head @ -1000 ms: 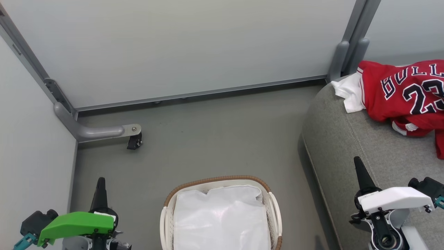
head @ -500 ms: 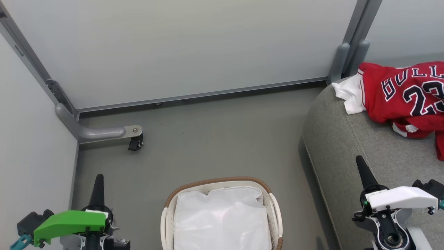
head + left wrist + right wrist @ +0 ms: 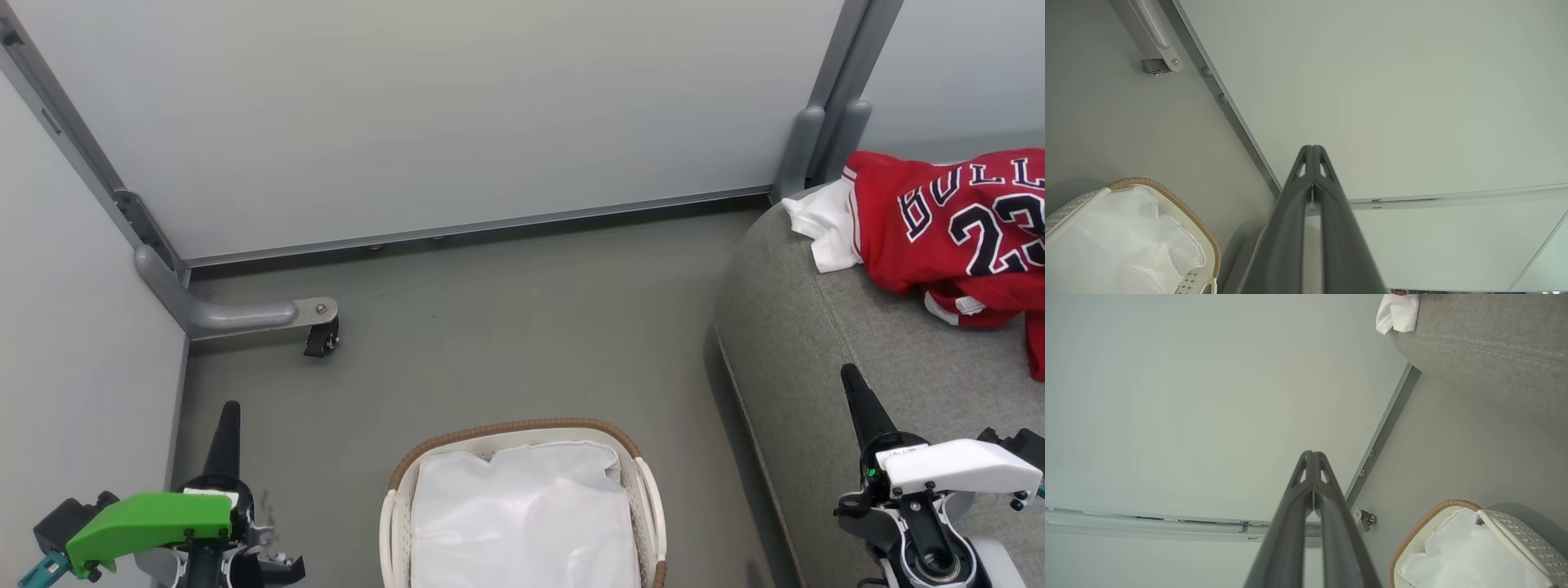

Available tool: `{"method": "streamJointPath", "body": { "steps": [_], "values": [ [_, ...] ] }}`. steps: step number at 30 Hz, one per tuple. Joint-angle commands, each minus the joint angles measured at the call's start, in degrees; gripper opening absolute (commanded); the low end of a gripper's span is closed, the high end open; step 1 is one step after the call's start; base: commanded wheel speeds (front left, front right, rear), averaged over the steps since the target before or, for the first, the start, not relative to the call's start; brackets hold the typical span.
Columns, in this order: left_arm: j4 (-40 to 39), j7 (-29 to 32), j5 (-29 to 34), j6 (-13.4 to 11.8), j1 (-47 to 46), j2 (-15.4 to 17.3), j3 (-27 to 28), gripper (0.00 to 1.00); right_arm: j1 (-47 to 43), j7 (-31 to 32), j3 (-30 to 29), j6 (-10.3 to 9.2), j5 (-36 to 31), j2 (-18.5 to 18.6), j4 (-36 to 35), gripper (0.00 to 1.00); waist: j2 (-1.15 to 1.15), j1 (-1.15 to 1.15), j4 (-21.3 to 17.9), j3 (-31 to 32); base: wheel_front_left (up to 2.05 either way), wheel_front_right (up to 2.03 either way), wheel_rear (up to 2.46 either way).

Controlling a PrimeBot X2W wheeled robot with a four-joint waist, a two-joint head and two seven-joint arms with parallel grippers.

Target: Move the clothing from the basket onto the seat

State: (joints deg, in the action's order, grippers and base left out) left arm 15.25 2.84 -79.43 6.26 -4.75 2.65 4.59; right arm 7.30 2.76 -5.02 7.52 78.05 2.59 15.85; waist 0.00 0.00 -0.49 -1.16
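Note:
The red "BULLS 23" jersey (image 3: 963,224) and a small white cloth (image 3: 824,224) lie on the grey seat (image 3: 816,359) at the right; the cloth (image 3: 1397,312) hangs over the seat's edge (image 3: 1486,347). The white slatted basket (image 3: 645,490) with a brown rim stands on the floor at bottom centre, holding only a glossy white liner (image 3: 522,523). My left gripper (image 3: 226,416) is shut and empty over the floor, left of the basket (image 3: 1184,204). My right gripper (image 3: 853,380) is shut and empty above the seat's front part. Both wrist views show fingers pressed together (image 3: 1312,153) (image 3: 1312,457).
Pale partition panels (image 3: 424,106) close off the back and left. A grey foot with a black caster (image 3: 318,336) juts onto the floor at left. A grey post (image 3: 824,139) stands behind the seat. Bare grey floor (image 3: 522,327) lies between the basket and the panels.
The camera has tilted slightly, so the scene sits a little lower. Both grippers have stayed in nearly the same place, still shut and empty.

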Motion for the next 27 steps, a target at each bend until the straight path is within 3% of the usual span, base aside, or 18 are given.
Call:
{"method": "streamJointPath", "body": {
  "steps": [1,27],
  "values": [
    [-0.46,0.3,-1.38,0.37,-1.34,0.3,0.36,0.0,-0.65,0.46,-0.3,-0.04,1.35,0.33,-0.61,0.0,0.0,0.0,0.02,0.05,0.0,0.0,0.0],
    [-1.19,3.23,-11.01,1.26,-1.79,0.37,1.83,0.0,-1.27,3.36,-1.4,-0.04,12.16,0.44,-1.75,0.0,0.0,0.0,0.39,0.79,0.0,0.0,0.0]
  ]
}}
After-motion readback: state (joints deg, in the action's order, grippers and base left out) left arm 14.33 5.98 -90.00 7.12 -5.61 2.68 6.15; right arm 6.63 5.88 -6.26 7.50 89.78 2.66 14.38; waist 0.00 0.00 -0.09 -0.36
